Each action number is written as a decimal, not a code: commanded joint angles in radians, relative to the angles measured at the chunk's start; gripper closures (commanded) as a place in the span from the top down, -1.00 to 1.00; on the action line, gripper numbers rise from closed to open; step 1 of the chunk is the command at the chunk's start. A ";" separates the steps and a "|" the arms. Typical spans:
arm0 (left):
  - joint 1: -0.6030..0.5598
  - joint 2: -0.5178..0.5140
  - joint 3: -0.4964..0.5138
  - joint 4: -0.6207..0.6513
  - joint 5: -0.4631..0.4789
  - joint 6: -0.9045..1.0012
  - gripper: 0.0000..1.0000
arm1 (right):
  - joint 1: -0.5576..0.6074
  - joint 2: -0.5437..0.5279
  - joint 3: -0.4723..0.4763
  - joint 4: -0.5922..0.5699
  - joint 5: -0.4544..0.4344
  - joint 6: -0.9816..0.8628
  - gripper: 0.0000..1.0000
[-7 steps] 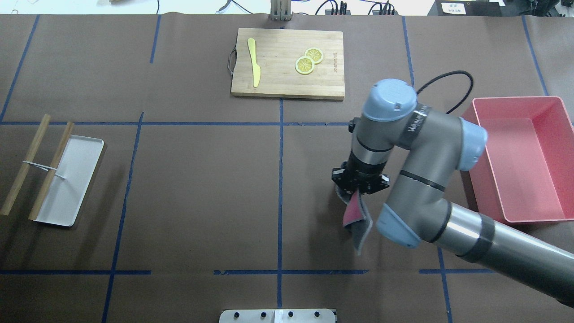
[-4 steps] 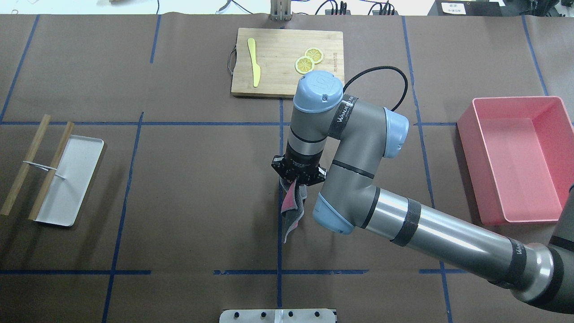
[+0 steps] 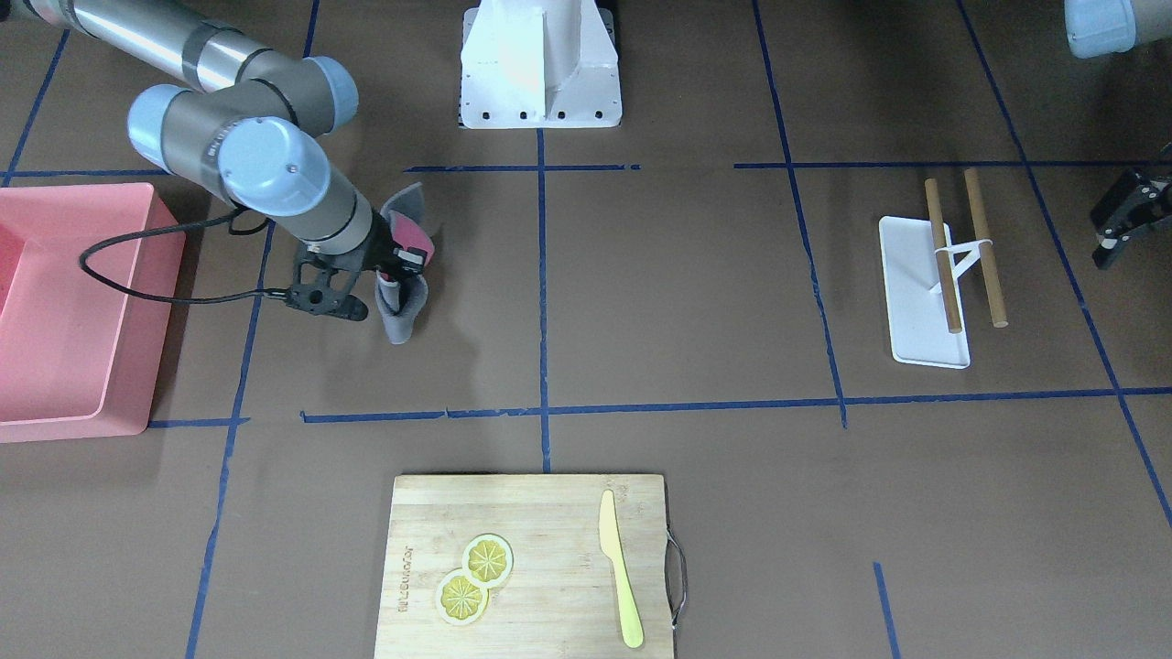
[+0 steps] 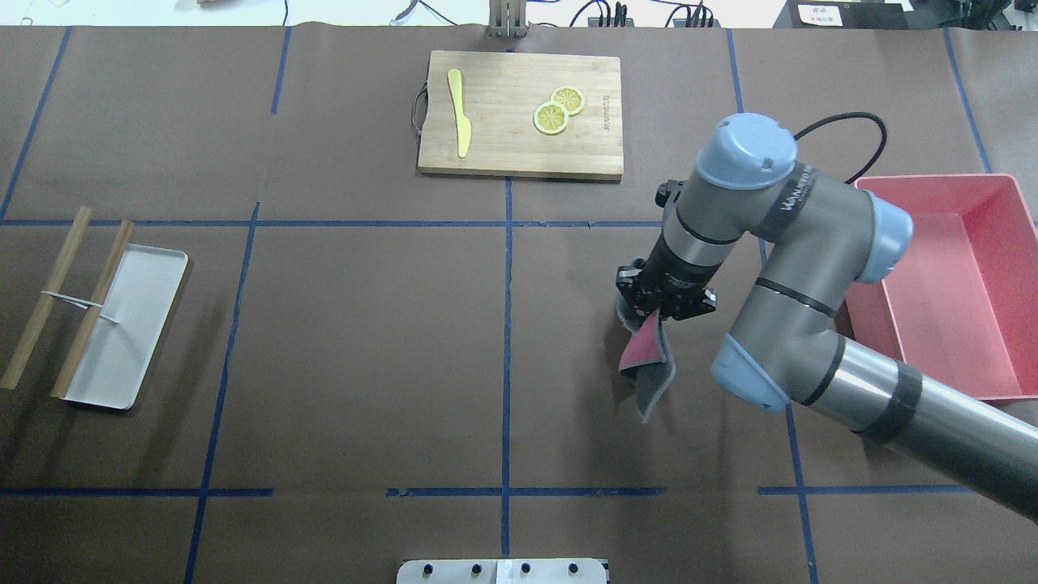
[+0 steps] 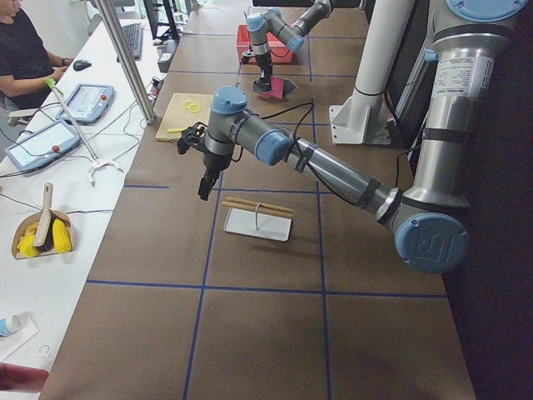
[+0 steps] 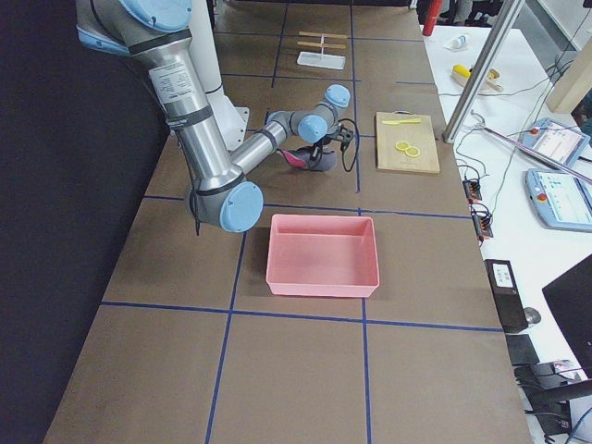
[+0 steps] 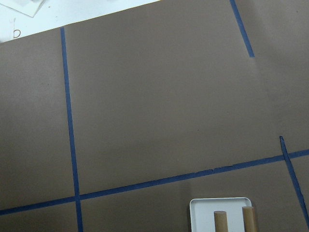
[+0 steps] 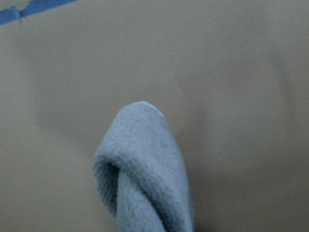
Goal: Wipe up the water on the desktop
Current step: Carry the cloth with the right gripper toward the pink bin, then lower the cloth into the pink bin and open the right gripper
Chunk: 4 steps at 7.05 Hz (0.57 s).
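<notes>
Brown paper desktop (image 3: 687, 302), gridded with blue tape, fills the front camera. The right gripper (image 3: 392, 267) is clamped on a grey-and-pink cloth (image 3: 403, 311) whose lower folds seem to lie on the desktop, near a pink bin (image 3: 73, 366). The left gripper (image 3: 1124, 224) hangs at the frame's edge, partly cut off, holding nothing. From overhead, the cloth trails toward the robot, right of the centre tape line. The right wrist camera shows a grey fold close over the desktop. The left wrist camera shows desktop, tape and a white tray's (image 7: 219, 205) end.

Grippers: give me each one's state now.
Right gripper: shut on the grey-and-pink cloth.
Left gripper: holding nothing; open or shut, cannot tell, partly cut off at the view's edge.
</notes>
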 commanded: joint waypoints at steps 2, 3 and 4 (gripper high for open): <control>-0.003 -0.001 0.000 0.000 0.000 0.000 0.99 | 0.110 -0.245 0.179 -0.002 0.004 -0.205 -0.98; -0.003 -0.001 0.000 0.000 0.000 0.000 0.99 | 0.158 -0.273 0.237 -0.022 0.004 -0.209 -0.98; -0.003 0.000 0.001 0.000 0.000 0.002 0.99 | 0.216 -0.274 0.302 -0.090 0.004 -0.233 -0.98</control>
